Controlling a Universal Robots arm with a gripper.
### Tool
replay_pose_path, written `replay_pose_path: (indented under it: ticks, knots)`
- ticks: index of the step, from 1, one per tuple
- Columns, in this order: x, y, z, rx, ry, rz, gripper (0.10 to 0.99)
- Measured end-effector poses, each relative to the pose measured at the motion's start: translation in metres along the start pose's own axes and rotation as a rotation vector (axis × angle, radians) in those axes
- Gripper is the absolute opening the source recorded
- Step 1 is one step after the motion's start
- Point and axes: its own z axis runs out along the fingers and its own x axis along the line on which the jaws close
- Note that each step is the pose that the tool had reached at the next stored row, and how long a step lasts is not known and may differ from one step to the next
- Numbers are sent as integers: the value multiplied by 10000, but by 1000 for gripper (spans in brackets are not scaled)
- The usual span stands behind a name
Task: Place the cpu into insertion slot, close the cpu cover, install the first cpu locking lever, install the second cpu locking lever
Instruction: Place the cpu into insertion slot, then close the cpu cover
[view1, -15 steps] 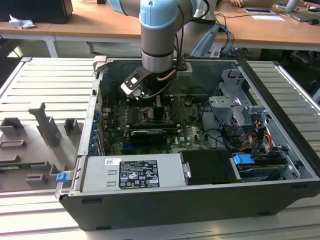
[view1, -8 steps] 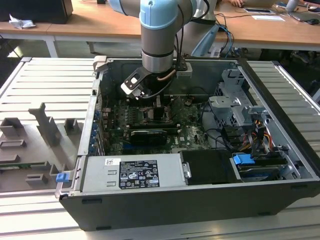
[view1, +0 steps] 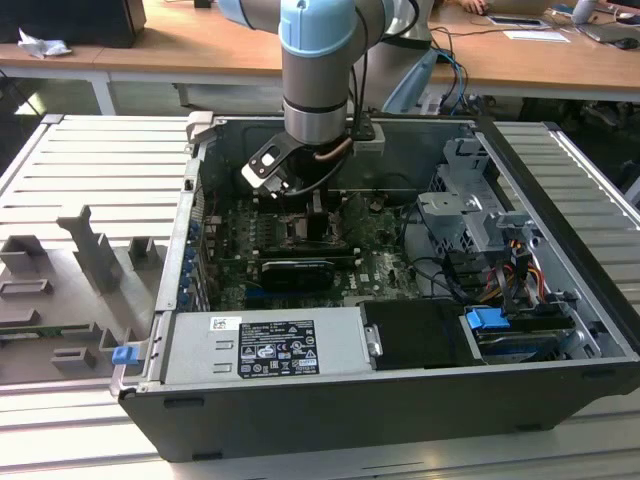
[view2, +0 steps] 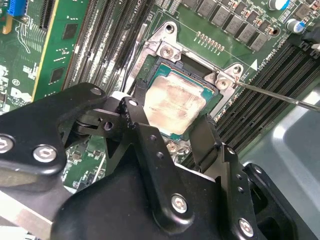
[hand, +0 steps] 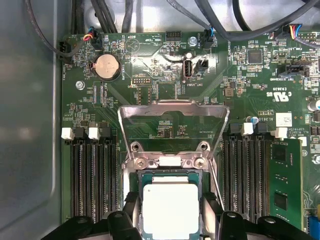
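The cpu (view2: 172, 105), a small square chip with a pale silvery face, lies in the dark-framed insertion slot (view2: 150, 75) on the green board. My gripper (view2: 170, 119) straddles it, with one black finger (view2: 137, 117) against each of two opposite edges. In the first wrist view the cpu (hand: 170, 210) sits between the fingers (hand: 211, 205) of the gripper (hand: 171, 199). The cpu cover (hand: 172, 107), a silvery window frame, stands swung up from its hinge. A thin locking lever (view2: 277, 96) sticks out past the socket, unlatched. In the exterior view the gripper (view1: 310, 205) reaches down inside the case.
Long black memory slots (hand: 92, 180) flank the socket on both sides, and a green module (hand: 285, 182) stands in one. The black graphics card (view1: 295, 270), the power supply (view1: 265, 345), a drive cage (view1: 470, 215) and the case walls (view1: 195, 230) hem in the arm.
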Motion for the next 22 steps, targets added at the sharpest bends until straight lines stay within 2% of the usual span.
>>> replay_pose_path:
  ticks: [5,6,7,8,9,11,12,13,22]
  knots:
    - [1,3,-51,-1,1,8,600]
    - [1,3,-66,-1,1,12,471]
    - [1,4,-75,-1,1,14,412]
    - [2,4,-79,-1,1,14,412]
    - [2,4,-83,-1,1,15,290]
    - [2,5,-93,-1,0,15,290]
    - [2,5,-95,-2,2,15,169]
    - [2,5,-101,-2,1,16,106]
    - [2,6,-114,-1,0,29,106]
